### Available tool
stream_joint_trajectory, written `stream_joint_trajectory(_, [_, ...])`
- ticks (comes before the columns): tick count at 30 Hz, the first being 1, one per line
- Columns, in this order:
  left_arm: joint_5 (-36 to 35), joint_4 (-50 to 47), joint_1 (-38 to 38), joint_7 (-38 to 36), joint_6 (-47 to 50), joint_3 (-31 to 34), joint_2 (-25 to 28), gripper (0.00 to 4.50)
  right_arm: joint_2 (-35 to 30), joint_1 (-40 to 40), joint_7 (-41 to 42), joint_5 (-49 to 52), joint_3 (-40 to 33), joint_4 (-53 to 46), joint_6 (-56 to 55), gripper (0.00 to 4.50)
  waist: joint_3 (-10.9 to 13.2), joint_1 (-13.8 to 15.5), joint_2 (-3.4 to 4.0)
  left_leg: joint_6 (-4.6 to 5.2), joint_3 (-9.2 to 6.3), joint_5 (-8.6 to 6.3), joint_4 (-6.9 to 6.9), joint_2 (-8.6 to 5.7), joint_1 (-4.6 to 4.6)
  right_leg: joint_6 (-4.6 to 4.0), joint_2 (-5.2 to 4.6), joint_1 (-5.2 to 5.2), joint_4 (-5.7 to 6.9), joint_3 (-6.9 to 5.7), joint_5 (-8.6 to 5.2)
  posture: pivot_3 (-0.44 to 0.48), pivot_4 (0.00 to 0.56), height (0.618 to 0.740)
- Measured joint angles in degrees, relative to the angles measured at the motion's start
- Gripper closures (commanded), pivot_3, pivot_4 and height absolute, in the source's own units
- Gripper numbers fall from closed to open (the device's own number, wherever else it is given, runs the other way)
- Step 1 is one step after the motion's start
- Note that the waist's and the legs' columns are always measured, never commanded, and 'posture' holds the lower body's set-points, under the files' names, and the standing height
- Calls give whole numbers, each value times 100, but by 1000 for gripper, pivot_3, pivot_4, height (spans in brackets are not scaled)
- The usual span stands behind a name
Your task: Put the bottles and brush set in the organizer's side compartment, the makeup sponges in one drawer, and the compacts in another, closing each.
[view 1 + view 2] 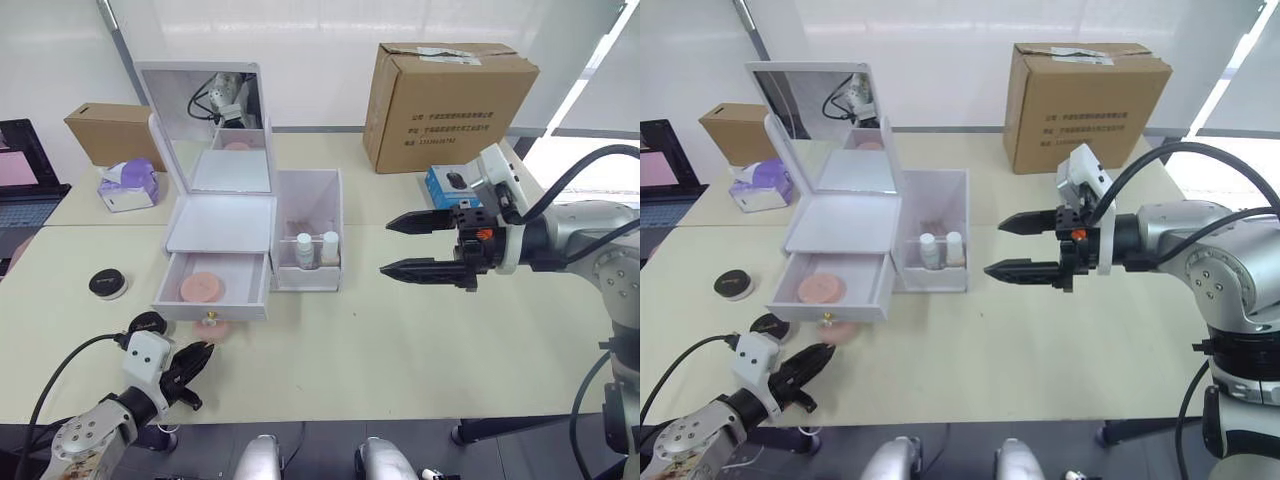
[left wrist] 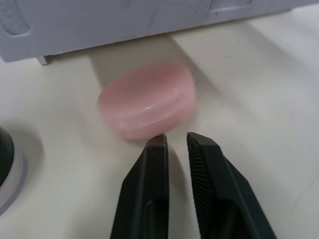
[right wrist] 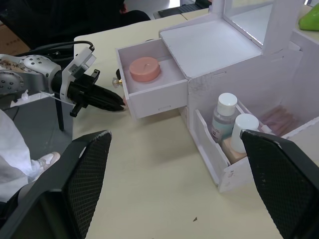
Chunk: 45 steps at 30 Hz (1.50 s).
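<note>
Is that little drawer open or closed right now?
Open: the drawer is pulled out, with one pink sponge lying inside.

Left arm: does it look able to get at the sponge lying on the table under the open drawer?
Probably yes. The left gripper sits right at the loose makeup sponge with bare table between them. Its fingers are nearly shut and must open first. The open drawer overhangs just behind the sponge, so stay low.
</note>
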Motion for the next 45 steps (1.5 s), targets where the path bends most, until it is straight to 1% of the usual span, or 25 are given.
stream_joint_trajectory(5, [-293,-164,291,26,67,347,-14,1356,0,0,11,-23,14,35,-29,0,0,-3,-1,0,0,0,0,0,1,0,0,-1,-1,2,0,0,150,740])
stream_joint_trajectory(6, [-329,-164,355,14,54,408,-14,960,0,0,14,-45,14,36,-44,0,0,-2,0,0,0,0,0,0,2,0,-1,-1,-1,2,0,0,150,740])
stream_joint_trajectory(9, [-429,-165,581,-204,-48,436,12,24,0,2,28,-115,24,52,-91,0,1,2,-1,-12,2,-8,0,-1,1,0,-3,-2,-5,1,0,0,150,740])
stream_joint_trajectory(12, [-433,-129,594,-241,-228,415,-55,24,1,2,38,-127,39,57,-95,0,2,20,-4,-16,3,-10,0,-1,-2,0,-4,-2,-8,1,-1,0,150,740])
stream_joint_trajectory(16, [-223,193,248,-92,-527,388,-135,24,1,1,41,-126,43,56,-94,0,2,23,-4,-13,6,-8,1,-2,-4,0,-4,1,-9,2,0,0,150,740])
stream_joint_trajectory(20, [207,765,-226,59,-774,51,-154,24,0,2,44,-116,42,49,-94,0,1,17,-3,0,6,0,0,-2,-3,0,-2,1,-6,4,0,0,150,740])
stream_joint_trajectory(22, [274,907,-363,79,-842,-122,-197,24,-1,2,43,-114,42,44,-94,0,1,16,-6,1,6,0,0,-2,-3,0,-2,2,-6,4,1,0,150,740])
stream_joint_trajectory(26, [357,987,-529,85,-965,-387,-256,24,-11,2,40,-111,41,33,-92,0,1,7,-6,1,6,0,0,-2,-3,3,0,2,-5,7,3,0,150,740])
stream_joint_trajectory(37, [473,1380,-949,172,-1155,-539,-259,24,-74,15,-1,-109,26,-34,-92,0,1,12,-5,1,7,1,-1,-2,-2,8,-2,2,-5,7,5,0,150,740])
stream_joint_trajectory(40, [472,1361,-986,266,-1083,-570,-256,600,-74,65,-27,-92,15,-96,-91,0,1,13,-5,2,7,1,0,-2,-3,10,-2,5,-5,8,6,0,150,740])
stream_joint_trajectory(41, [471,1356,-985,276,-1074,-568,-256,600,-74,69,-31,-90,12,-99,-91,0,1,12,-6,2,7,1,0,-2,-3,11,-2,6,-5,8,7,0,150,740])
stream_joint_trajectory(42, [471,1345,-985,309,-1052,-565,-255,971,-74,81,-53,-82,3,-104,-91,0,1,12,-6,2,7,1,0,-2,-3,12,-1,6,-5,8,7,0,150,740])
stream_joint_trajectory(43, [470,1315,-959,320,-1043,-566,-249,1093,-72,82,-73,-61,-2,-110,-90,0,1,12,-5,2,7,1,-1,-2,-3,12,-1,5,-5,9,8,0,150,740])
stream_joint_trajectory(44, [469,1216,-848,324,-1033,-564,-212,1389,-72,83,-88,-22,-4,-122,-90,0,1,9,-6,1,8,1,-1,-2,-3,12,-1,4,-6,9,7,0,150,740])
stream_joint_trajectory(45, [469,1156,-789,327,-1027,-560,-179,1521,-70,83,-94,-1,-8,-121,-91,0,1,4,-6,1,7,1,-2,-2,-3,12,-1,4,-6,10,7,0,150,740])
